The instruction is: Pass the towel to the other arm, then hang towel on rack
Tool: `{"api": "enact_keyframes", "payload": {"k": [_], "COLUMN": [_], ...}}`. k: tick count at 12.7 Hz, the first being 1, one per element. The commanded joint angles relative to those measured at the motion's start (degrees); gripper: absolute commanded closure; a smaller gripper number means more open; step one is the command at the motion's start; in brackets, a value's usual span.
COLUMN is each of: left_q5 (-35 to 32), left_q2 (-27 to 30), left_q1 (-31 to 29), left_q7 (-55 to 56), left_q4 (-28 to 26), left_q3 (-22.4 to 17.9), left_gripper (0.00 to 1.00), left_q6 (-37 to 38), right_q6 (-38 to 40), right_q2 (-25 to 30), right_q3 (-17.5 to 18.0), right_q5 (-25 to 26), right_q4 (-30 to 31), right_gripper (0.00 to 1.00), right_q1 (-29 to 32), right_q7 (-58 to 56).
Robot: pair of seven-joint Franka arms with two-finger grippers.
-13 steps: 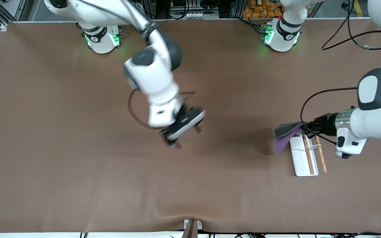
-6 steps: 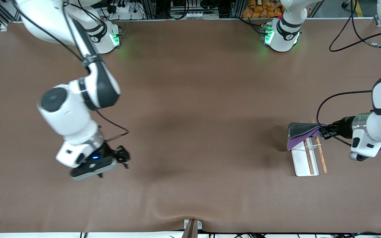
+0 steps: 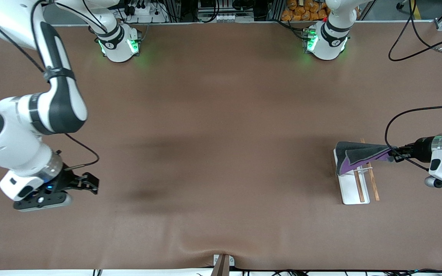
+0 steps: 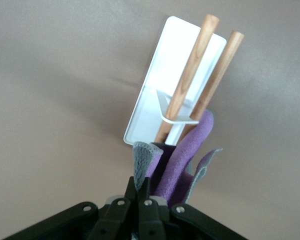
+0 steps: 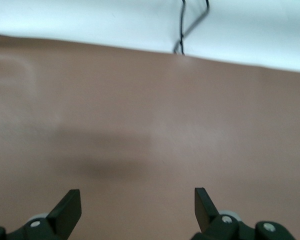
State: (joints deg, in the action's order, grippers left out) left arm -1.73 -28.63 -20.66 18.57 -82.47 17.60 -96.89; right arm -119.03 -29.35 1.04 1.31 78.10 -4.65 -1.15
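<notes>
The towel [image 3: 359, 154], dark grey on top and purple underneath, hangs stretched over the end of the rack [image 3: 350, 191] that is farther from the front camera. My left gripper [image 3: 393, 156] is shut on the towel's grey edging. In the left wrist view the purple towel [image 4: 182, 160] lies against the two wooden rods [image 4: 190, 70] near the white crosspiece [image 4: 179, 119], with the left gripper [image 4: 145, 182] pinching its edge. My right gripper [image 3: 90, 183] is open and holds nothing, well above the table at the right arm's end. Under the right gripper [image 5: 137, 207] there is only brown mat.
A brown mat [image 3: 221, 126] covers the whole table. Both arm bases [image 3: 117, 44] stand at its edge farthest from the front camera. A black cable [image 3: 397, 119] loops from the left wrist above the rack. A small clamp [image 3: 221, 264] sits at the mat's nearest edge.
The right arm swung from the table's middle out to its own end, gripper still open. The left gripper drew the towel back toward its own end, over the rack's rods.
</notes>
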Motion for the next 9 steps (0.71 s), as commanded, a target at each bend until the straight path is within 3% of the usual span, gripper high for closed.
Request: {"api": "enact_keyframes", "payload": {"k": [1, 9], "left_q5": [-0.7, -1.2], "left_q2": [-1.2, -3.4], "left_q1": [-1.3, -4.4], "left_q7": [-2.0, -5.8], "left_q4": [0.4, 0.4], "left_q3": [0.1, 0.1], "left_gripper": [1.00, 1.00], "left_q6": [-0.9, -2.5], "right_q6": [5.3, 26.0], "right_q2": [4.6, 18.5], "right_q3": [1.3, 1.3], "right_q5": [0.5, -0.7], "right_q4": [2.5, 2.5], "right_gripper": [0.00, 0.00], "right_q1": [5.2, 11.9], "right_q7": [0.6, 1.3]}}
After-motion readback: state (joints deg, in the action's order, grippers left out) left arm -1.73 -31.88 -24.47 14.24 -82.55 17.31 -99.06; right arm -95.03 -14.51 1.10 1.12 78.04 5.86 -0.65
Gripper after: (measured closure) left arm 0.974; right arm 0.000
